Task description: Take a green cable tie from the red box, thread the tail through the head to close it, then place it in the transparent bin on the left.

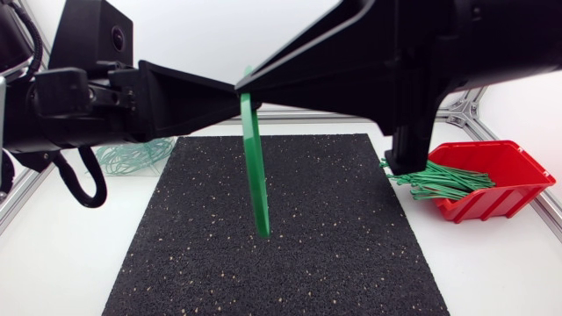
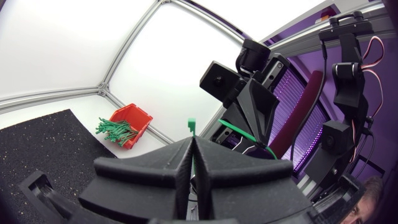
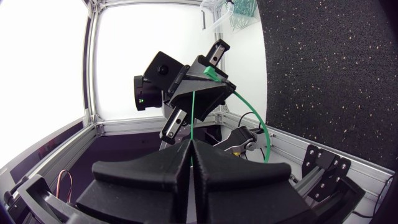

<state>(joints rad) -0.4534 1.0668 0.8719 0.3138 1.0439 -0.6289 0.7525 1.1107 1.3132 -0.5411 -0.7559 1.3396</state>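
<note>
The left claw [image 2: 192, 142] and right claw [image 3: 191, 144] both clench the green cable tie [image 1: 256, 167] at upper centre of the frame. It is likely light, springy and slick; pinch it near its head.

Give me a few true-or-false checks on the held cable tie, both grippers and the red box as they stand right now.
1. The left gripper and the right gripper are both shut on one green cable tie. True.
2. That tie lies flat on the black mat. False: it is held up in the air and its middle hangs down over the mat.
3. The red box holds a bundle of spare ties. True.
4. The red box stands on the mat. False: it stands on the white table, off the mat's right side.
</note>
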